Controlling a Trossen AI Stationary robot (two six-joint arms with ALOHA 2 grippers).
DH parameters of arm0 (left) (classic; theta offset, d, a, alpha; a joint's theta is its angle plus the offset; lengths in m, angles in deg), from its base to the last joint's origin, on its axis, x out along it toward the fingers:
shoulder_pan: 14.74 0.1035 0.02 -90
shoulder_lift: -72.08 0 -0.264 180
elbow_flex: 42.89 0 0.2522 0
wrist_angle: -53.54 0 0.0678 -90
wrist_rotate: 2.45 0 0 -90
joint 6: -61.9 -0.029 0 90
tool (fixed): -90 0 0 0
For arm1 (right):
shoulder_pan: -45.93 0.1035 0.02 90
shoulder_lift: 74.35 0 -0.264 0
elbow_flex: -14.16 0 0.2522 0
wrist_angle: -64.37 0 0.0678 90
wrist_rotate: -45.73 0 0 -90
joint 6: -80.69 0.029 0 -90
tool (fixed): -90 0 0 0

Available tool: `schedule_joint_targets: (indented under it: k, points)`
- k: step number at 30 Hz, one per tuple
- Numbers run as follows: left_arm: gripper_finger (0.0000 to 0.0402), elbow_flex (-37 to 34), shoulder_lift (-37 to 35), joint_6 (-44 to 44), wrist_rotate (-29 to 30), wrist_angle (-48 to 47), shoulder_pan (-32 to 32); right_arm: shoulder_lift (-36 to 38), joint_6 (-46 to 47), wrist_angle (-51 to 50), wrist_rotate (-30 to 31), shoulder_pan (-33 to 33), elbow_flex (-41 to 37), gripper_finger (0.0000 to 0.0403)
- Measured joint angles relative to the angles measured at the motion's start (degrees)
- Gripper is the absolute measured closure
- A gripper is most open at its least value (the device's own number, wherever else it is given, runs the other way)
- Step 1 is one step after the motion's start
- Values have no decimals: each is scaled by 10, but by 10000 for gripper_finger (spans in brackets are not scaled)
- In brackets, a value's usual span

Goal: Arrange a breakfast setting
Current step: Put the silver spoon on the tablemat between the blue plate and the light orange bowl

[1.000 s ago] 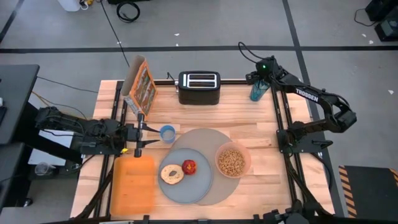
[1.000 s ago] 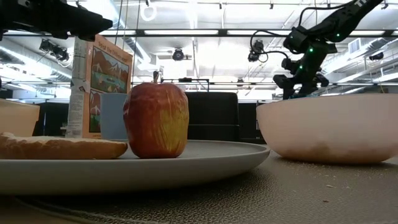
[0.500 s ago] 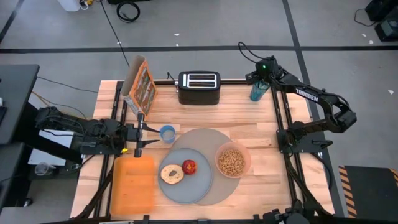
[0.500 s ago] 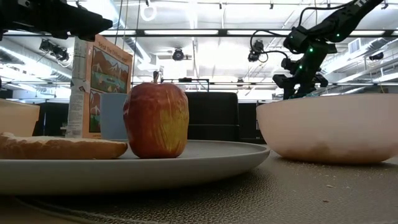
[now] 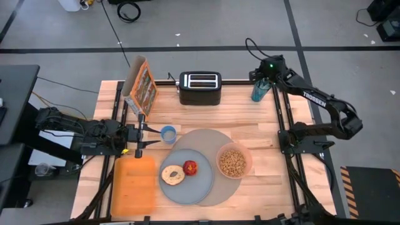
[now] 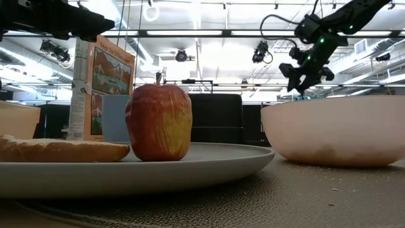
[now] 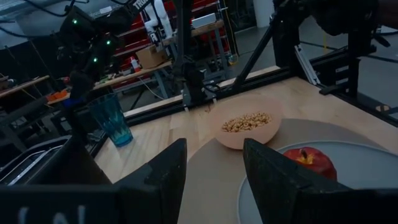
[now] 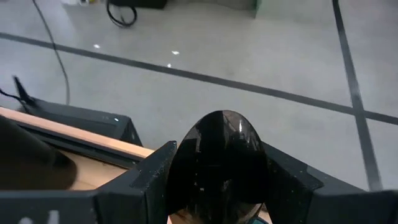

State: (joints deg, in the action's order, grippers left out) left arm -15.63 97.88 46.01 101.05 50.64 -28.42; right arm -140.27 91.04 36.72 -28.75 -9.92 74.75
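We see the right tool [image 8: 217, 180] clamped on the black spoon [image 8: 219, 155] above a teal cup [image 5: 259, 91]. The bowl [image 5: 234, 161] lies well off — a slipping spoon may drop. The left tool [image 7: 214, 174], fingers apart, waits beside the plate [image 5: 203, 184].

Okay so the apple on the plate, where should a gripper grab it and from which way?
Grip the apple across its round middle, coming straight down from above. It stands upright on the plate, stem up, with the bagel close on one side, so the fingers should probably close along the axis that avoids the bagel.
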Motion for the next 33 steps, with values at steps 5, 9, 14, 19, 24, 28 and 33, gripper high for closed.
schedule_joint_targets:
  k: [5, 9, 14, 19, 24, 28, 33]
  points:
    - [235, 0, 0, -2, 0, 0, 0, 36, 0, -1, -9, 0, 0, 195]
    - [235, 0, 0, -3, 0, 0, 0, 69, -3, -3, -13, 0, 1, 195]
    - [235, 0, 0, -2, 0, 0, 0, 110, -18, -3, -12, 1, 1, 195]
    - [235, 0, 0, -2, 0, 0, 0, 149, -29, -1, -9, 10, 1, 195]
    - [235, 0, 0, 0, 0, 0, 0, 181, -34, 10, -16, 19, 1, 195]
    - [235, 0, 0, 2, 0, 0, 0, 203, -39, 30, -17, 28, 1, 195]
    - [235, 0, 0, 2, 0, -1, 0, 228, -52, 55, -13, 39, 1, 195]
